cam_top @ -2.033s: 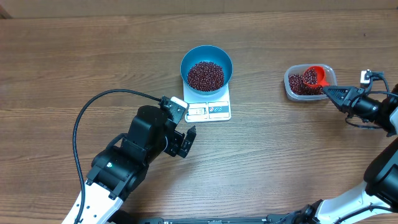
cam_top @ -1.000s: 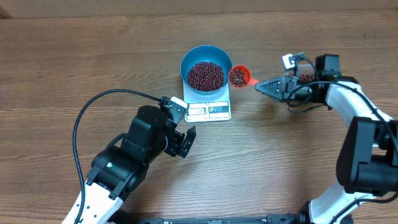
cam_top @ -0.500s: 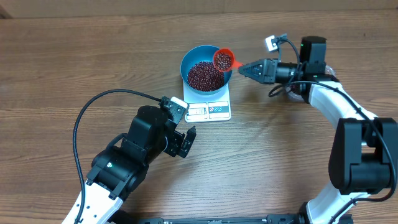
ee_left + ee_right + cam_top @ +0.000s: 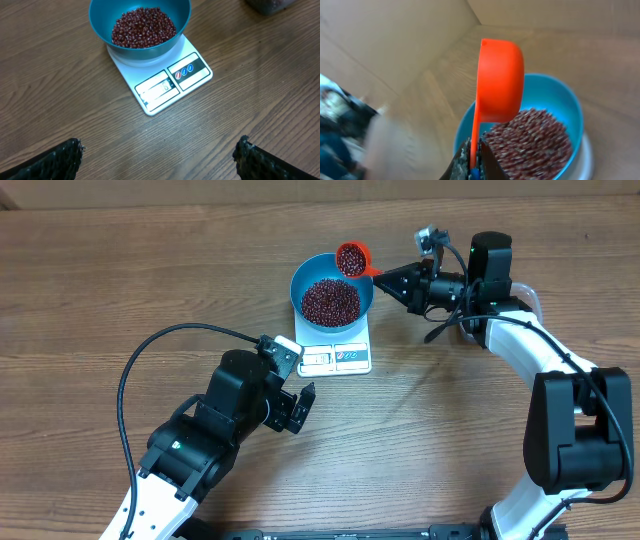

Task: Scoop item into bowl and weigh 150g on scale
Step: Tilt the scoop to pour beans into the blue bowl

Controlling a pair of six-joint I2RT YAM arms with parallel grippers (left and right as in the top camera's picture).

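Right hand point(image 4: 385, 275): clenched on the handle of the red scoop point(image 4: 351, 258), fingers pinching it from both sides; in the wrist view the fingertips point(image 4: 462, 162) close on the thin handle at the bottom edge of the picture.
Scoop: held out just beyond the right hand's fingertips, over the far rim of the bowl point(image 4: 297, 280); from overhead it carries a small load of beans; from the wrist it appears turned on its side, though how far it is tipped is hard to judge.
Beans point(image 4: 331, 300): a dark red heap in the bottom of the bowl, below and ahead of the right hand; a few more sit in the scoop.
Bowl: bright blue, resting on the scale point(image 4: 337, 358), covering the far part of the platform.
Scale: white, flat on the worktop point(image 4: 120, 270), straight ahead of the left hand; display and blue-marked buttons face that hand; the reading is too small to make out.
Left hand point(image 4: 298, 406): released, fingers spread wide and grasping nothing, short of the scale's near edge; both dark fingers point(image 4: 62, 159) frame the lower corners of the wrist view.
Tub point(image 4: 270, 4): a container of beans at the top edge, ahead and to the right of the left hand.
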